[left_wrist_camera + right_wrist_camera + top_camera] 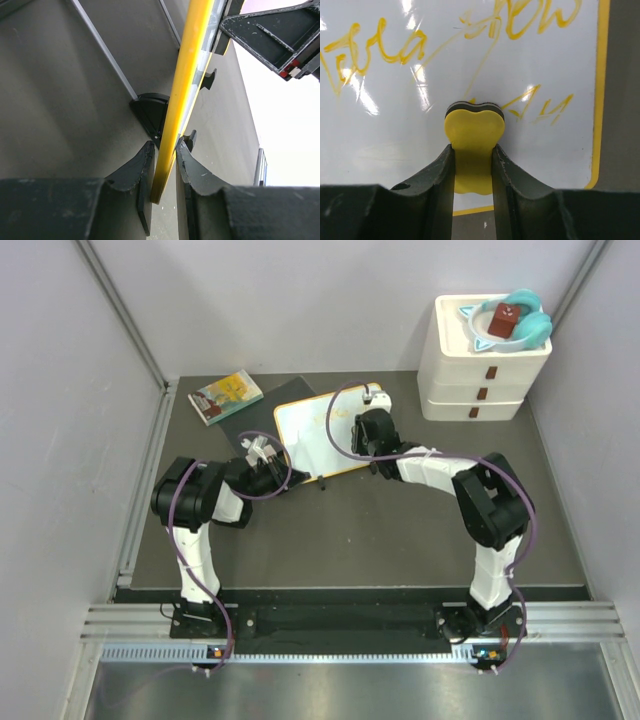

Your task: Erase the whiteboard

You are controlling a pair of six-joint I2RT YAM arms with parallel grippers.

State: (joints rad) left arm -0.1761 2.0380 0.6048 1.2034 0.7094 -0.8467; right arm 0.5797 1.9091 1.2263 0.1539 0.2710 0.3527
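End effector [473, 150] clamping eraser [474, 125], seemingly touching whiteboard [395, 100]

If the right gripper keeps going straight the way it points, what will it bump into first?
The whiteboard. The right gripper is shut on a yellow eraser, whose dark pad faces the white surface near the yellow scribbles. It may be touching.

Centre stage, the whiteboard [318, 436]. Behind it to the left lies the book [225, 397], with the mat [252, 428] between them. Behind it to the right stand the drawers [482, 380] (headphones [528, 328] on top). The left gripper [262, 453] is on its near-left edge, the right gripper [473, 152] over its right half, the eraser [474, 127] against it.
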